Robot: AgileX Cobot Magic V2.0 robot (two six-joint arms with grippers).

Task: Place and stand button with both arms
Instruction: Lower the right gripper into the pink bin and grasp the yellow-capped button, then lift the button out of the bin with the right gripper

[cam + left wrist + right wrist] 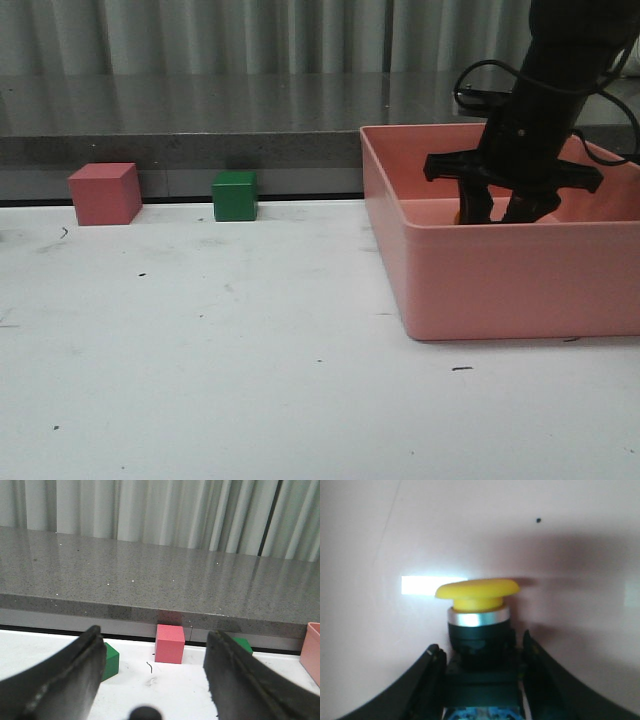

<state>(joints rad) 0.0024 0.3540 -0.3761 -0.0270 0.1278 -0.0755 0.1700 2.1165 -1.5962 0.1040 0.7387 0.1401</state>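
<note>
The button [479,625] has a yellow mushroom cap, a silver collar and a black body with a bluish base. It lies in the pink bin [480,280]. In the right wrist view my right gripper [481,652] has its two black fingers pressed against both sides of the button's body. In the front view the right gripper [497,212] reaches down into the bin, whose wall hides most of the button. My left gripper [155,633] is open and empty, high over the white table; it is out of the front view.
A pink cube [104,193] and a green cube [234,196] stand at the table's back edge, under a grey stone ledge [200,120]. The left wrist view shows the pink cube [169,644] between two green cubes [110,660] [243,645].
</note>
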